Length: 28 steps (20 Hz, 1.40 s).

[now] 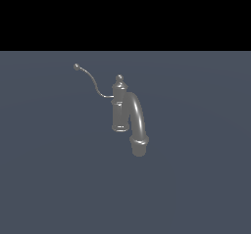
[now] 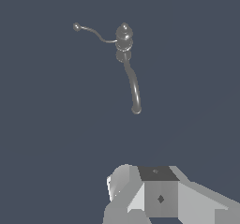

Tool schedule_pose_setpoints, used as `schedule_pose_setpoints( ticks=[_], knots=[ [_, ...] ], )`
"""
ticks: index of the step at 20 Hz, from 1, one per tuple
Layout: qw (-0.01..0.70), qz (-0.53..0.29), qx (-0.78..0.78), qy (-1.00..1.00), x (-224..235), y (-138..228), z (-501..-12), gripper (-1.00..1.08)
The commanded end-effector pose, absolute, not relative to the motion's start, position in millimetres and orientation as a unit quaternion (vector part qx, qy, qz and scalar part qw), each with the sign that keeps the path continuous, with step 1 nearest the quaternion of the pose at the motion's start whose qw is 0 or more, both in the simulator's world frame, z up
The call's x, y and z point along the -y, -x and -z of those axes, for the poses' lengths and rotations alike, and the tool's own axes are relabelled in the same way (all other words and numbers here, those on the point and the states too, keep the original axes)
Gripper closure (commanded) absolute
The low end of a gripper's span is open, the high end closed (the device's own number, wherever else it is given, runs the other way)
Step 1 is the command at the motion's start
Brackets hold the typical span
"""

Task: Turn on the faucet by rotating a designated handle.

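Exterior view: you are looking at the faucet (image 1: 120, 108) standing alone near the centre of the frame on a plain grey-blue floor (image 1: 196, 189); the arm is not showing in this view at all.
Handle: the handle (image 1: 93, 83) is leaving the column about halfway up and curving off toward the upper left of the frame, ending in its ball tip (image 1: 76, 66). In the wrist view the handle (image 2: 96, 33) is sitting in the upper left, the ball tip (image 2: 76, 27) farthest out.
Spout: the spout (image 1: 138, 123) is arching down toward the lower right of centre, on the opposite side from the lever.
Gripper: the gripper (image 2: 157, 195) is showing at the bottom edge of the wrist view, well apart from the faucet (image 2: 124, 38); its fingers are partly visible, but you cannot tell whether they are spread or closed.
Step in hand: by my judgement you are approaching, with contact not yet made.
Doing it well: aim for the outer stretch of the lever near the ball tip, where a push should turn it most easily, and press sideways around the column rather than down.
Edges: the lever is thin and curved, so a glancing touch may slip off; stay clear of the knobbed cap (image 1: 119, 78).
Open room: bare floor is surrounding the fixture on every side, so you are free to come in from the lever's side without crossing the spout.
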<state>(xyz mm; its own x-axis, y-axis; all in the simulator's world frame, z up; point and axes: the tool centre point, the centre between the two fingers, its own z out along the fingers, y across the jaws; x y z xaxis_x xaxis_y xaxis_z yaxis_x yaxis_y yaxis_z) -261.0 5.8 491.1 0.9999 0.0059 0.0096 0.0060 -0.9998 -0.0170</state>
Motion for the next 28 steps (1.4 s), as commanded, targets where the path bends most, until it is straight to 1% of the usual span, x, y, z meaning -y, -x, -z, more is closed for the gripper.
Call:
schedule_pose_setpoints(
  ticks=[1, 17, 23, 28],
  knots=[
    [0.009, 0.005, 0.003, 1.0, -5.8, 261.0, -491.1, 1.08],
    [0.017, -0.006, 0.005, 1.0, -5.4, 258.1, -486.9, 1.08],
    [0.02, -0.007, -0.019, 1.0, -8.3, 245.2, -484.4, 1.08],
    [0.023, -0.008, -0.053, 0.998, -12.5, 227.5, -480.2, 1.08]
  ],
)
